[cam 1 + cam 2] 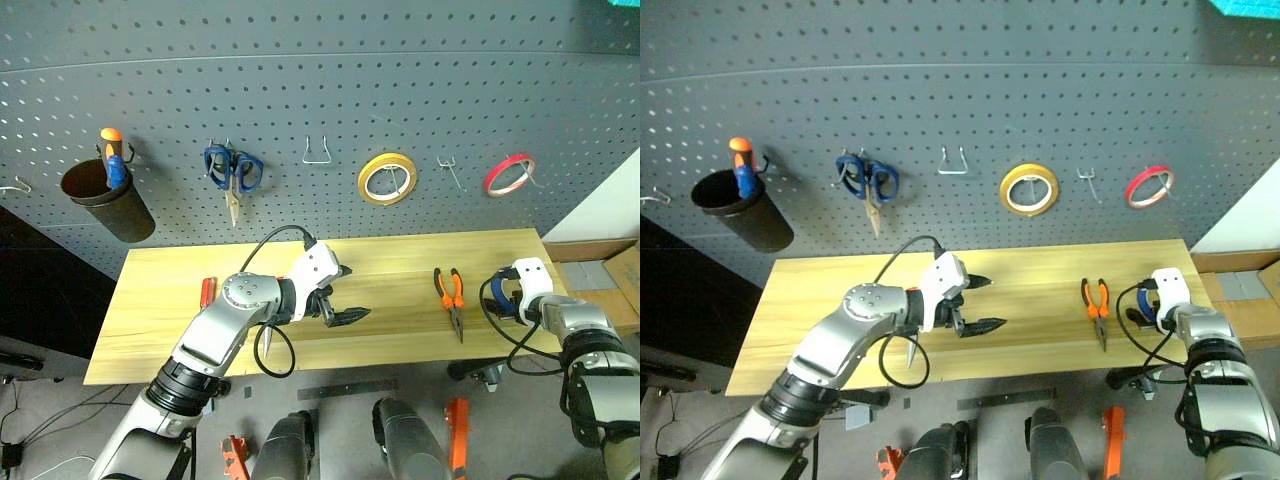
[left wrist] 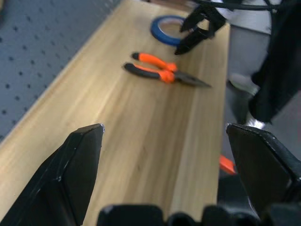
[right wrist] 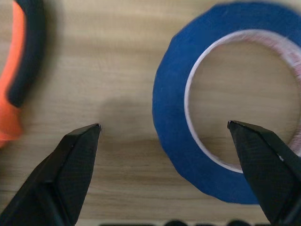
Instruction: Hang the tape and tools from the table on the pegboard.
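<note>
- Blue tape (image 3: 176, 136) lies flat on the bench (image 1: 400, 335), at its right end, about midway between the front and back edges. R gripper (image 3: 164, 141) hangs right over it, jaws wide apart, holding nothing; one finger sits over the roll's hole, the other outside the ring on bare wood, so the near wall of the roll is between them.
- Tape judged light, stiff ring, smooth sides, prob a bit slippery. Best hold: pinch across the ring wall, one finger inside the hole, one outside. Leaves the hole free to drop over a hook.
- Pliers (image 1: 452, 295) lie just beside the tape, toward the bench middle, handles pointing at the pegboard (image 1: 320, 100), nose toward the front edge. Metal, heavier, rigid; rubbery handles should grip well. Take by the handles near the pivot.
- L gripper (image 1: 340, 295) over mid-bench, jaws apart, empty, aimed toward the right end.
- Red screwdriver (image 1: 208, 291) near the left end; thin, will roll, hard to pinch.
- Free hooks (image 1: 318, 152) on the board between blue scissors (image 1: 233, 172) and yellow roll (image 1: 387, 178).
</note>
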Controlling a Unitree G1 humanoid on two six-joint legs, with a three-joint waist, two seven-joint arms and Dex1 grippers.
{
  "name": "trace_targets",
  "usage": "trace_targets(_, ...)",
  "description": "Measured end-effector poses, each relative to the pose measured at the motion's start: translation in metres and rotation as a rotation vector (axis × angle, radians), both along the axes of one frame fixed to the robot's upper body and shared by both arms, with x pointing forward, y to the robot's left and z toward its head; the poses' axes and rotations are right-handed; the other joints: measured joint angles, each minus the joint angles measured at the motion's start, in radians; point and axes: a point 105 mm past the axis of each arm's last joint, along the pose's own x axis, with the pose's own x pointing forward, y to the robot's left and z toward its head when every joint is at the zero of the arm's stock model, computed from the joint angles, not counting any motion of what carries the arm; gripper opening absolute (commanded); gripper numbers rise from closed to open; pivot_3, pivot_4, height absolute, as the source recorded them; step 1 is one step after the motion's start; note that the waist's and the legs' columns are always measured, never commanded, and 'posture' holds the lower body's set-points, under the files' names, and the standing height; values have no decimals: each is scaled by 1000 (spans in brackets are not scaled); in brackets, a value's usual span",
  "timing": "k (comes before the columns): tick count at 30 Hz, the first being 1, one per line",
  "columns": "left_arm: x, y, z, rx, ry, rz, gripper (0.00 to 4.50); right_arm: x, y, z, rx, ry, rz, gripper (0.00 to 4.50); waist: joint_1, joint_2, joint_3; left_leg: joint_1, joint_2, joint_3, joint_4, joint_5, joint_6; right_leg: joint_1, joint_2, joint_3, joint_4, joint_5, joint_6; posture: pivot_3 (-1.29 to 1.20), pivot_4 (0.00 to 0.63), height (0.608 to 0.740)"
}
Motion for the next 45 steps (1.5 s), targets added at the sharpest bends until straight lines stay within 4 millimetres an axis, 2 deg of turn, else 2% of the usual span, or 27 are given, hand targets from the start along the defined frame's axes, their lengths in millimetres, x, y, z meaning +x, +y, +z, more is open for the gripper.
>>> trace_targets(3,-1,1,-1,3,5,-6,4455,3,5,2,-16,18,52,4500,3,-4,6,-4,0,-1,0,0,0,-2,0,-1,-1,0,0,-129,315,740)
trace_targets(6,-2,1,0,5,1,-10,4500,3,6,2,-11,34,75,3944,5,-7,8,-10,0,-2,3,0,0,-7,0,-2,1,0,0,-119,309,740)
trace_targets(16,-4,-2,4,-1,-19,-22,4500,-2,1,-5,-106,83,99,561,13,-8,8,-13,0,-2,14,0,0,-8,0,-1,2,4,4,-125,269,740)
trace_targets(17,-5,-3,4,-6,-19,-24,4500,-2,0,-6,-128,82,107,393,15,-9,7,-13,0,-2,14,0,0,-8,0,-1,2,5,5,-125,269,740)
trace_targets(24,-6,-10,7,-60,-41,-22,4500,2,6,-5,-176,39,133,391,21,-13,5,-13,0,-1,15,0,1,-8,0,-1,1,8,4,-148,246,740)
trace_targets(28,-4,-10,12,-96,-84,-8,4500,-2,18,0,-145,10,185,390,23,-11,6,-14,0,0,14,0,0,-11,0,-1,3,8,4,-150,246,740)
trace_targets(31,-6,-10,13,-113,-94,-10,4500,-11,20,21,-184,-54,226,390,27,-6,6,-16,0,0,13,0,0,-13,-1,0,3,7,4,-152,246,740)
trace_targets(35,-7,-11,19,-150,-111,-16,4500,-31,28,72,-328,-200,291,390,31,-5,6,-17,0,-1,14,0,0,-13,-1,-1,2,7,5,-178,253,740)
trace_targets(36,-8,-11,21,-163,-121,-22,4500,-38,37,85,-358,-244,314,390,31,-5,6,-17,1,-1,14,0,0,-13,-1,-1,2,7,5,-187,256,740)
trace_targets(38,-9,-14,25,-191,-137,-38,4500,-50,54,98,-391,-296,345,390,28,-5,6,-17,1,-1,14,0,0,-13,-1,-1,2,7,5,-192,257,740)
trace_targets(41,-11,-17,34,-244,-168,-64,4500,-71,88,103,-417,-355,406,390,27,-5,6,-16,1,0,14,0,0,-13,-1,-1,2,7,5,-206,262,740)
trace_targets(45,-12,-20,47,-310,-211,-81,4500,-83,137,114,-439,-511,436,390,25,-5,6,-16,1,1,15,0,0,-13,-1,0,3,5,8,-210,259,740)
